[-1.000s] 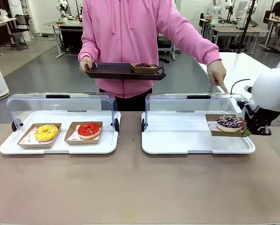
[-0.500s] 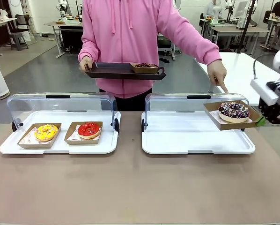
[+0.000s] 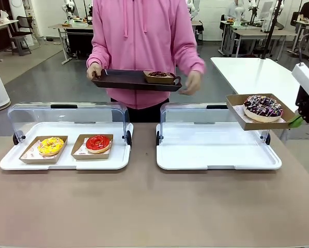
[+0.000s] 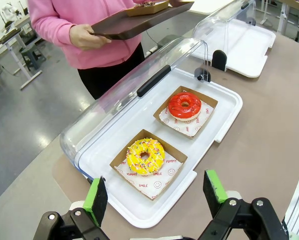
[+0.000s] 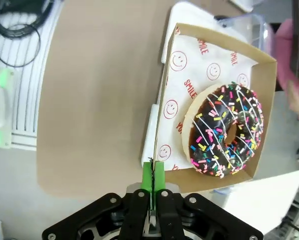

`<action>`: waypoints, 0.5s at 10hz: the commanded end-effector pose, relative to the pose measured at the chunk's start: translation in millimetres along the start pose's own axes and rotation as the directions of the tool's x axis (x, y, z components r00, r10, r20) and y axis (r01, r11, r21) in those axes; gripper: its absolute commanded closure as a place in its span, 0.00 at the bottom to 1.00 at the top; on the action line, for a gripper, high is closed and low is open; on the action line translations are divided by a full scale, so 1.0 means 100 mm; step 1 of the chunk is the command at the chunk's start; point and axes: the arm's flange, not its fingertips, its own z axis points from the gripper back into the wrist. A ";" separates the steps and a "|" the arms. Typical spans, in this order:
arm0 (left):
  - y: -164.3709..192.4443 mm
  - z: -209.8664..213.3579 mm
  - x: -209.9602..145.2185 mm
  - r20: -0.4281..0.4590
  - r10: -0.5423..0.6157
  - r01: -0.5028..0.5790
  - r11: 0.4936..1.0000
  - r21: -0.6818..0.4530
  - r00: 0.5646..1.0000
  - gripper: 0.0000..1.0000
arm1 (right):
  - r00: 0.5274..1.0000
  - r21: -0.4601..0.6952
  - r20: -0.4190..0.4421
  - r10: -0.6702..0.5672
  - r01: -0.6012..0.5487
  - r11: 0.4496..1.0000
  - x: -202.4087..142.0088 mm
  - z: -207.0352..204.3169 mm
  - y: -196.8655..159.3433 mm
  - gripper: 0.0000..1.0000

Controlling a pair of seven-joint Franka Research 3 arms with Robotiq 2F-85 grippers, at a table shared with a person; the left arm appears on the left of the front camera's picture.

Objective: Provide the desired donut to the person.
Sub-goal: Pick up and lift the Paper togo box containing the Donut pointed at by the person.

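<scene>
Right end effector (image 3: 297, 122) clamped on cardboard box (image 3: 236, 109) edge, donut (image 3: 263, 107) (chocolate, sprinkled) just beside

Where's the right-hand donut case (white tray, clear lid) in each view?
Front: case right of centre, near the table's far edge.
Left wrist: top right corner.
Right wrist: top edge, partly behind the carton.
Shared landmark: the person's pink hoodie.

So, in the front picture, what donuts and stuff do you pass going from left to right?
yellow donut → red donut → chocolate sprinkle donut → right gripper, which pinches the edge of that donut's cardboard tray.
</scene>
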 end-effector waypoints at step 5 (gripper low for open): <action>0.01 0.00 -0.02 0.012 -0.008 0.008 1.000 -0.007 1.000 0.00 | 0.999 -0.023 -0.017 0.039 -0.039 0.999 -0.01 0.09 0.04 1.00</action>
